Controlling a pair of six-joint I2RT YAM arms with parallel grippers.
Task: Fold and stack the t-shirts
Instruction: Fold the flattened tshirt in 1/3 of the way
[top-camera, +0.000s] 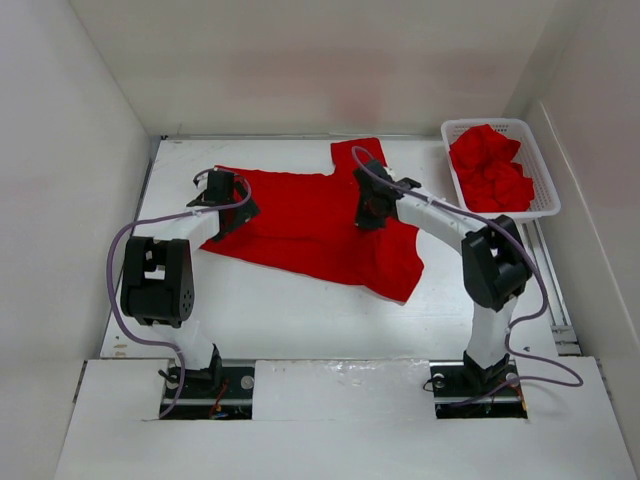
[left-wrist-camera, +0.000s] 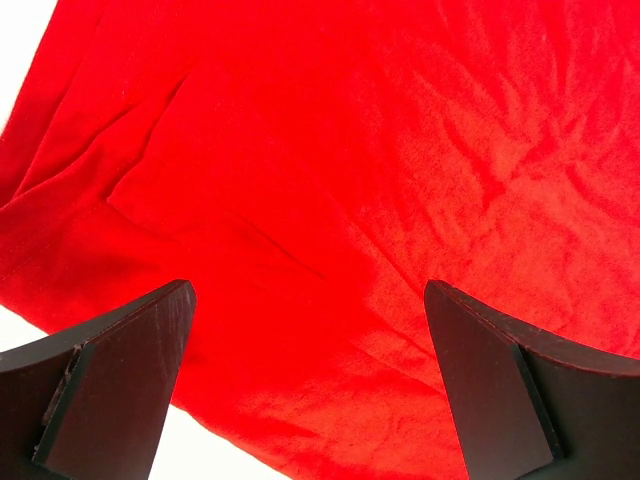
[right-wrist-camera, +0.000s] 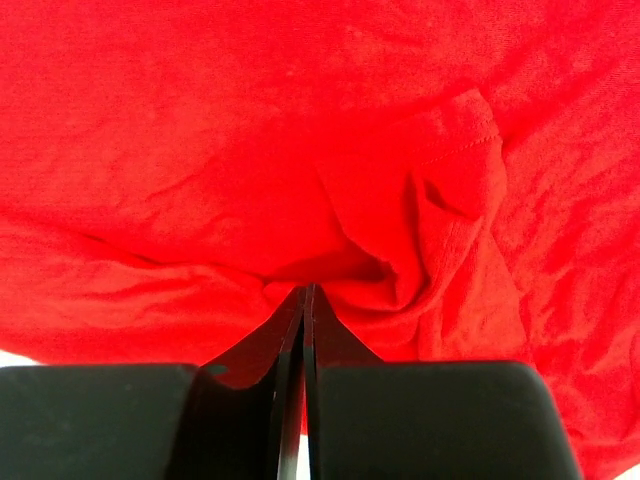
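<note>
**Workspace, 3 views.** We see 1 bright red short-sleeved cloth t-shirt (top-camera: 310, 225) lying spread and somewhat wrinkled on the white table (top-camera: 300, 320), between the 2 arms. The left gripper (left-wrist-camera: 308, 300) hangs over the t-shirt's left part, its jaws wide apart with nothing between them. In the left wrist view its black fingers (left-wrist-camera: 120, 390) frame bare red cloth and a sliver of table. The right gripper (right-wrist-camera: 303, 295) hangs over the t-shirt's right part. Its jaws are shut and empty above a puckered fold of the cloth, as we see in the right wrist view. At the far right corner stands a white plastic mesh basket (top-camera: 512, 212) holding more crumpled red t-shirts (top-camera: 488, 165), apart from the spread one.
</note>
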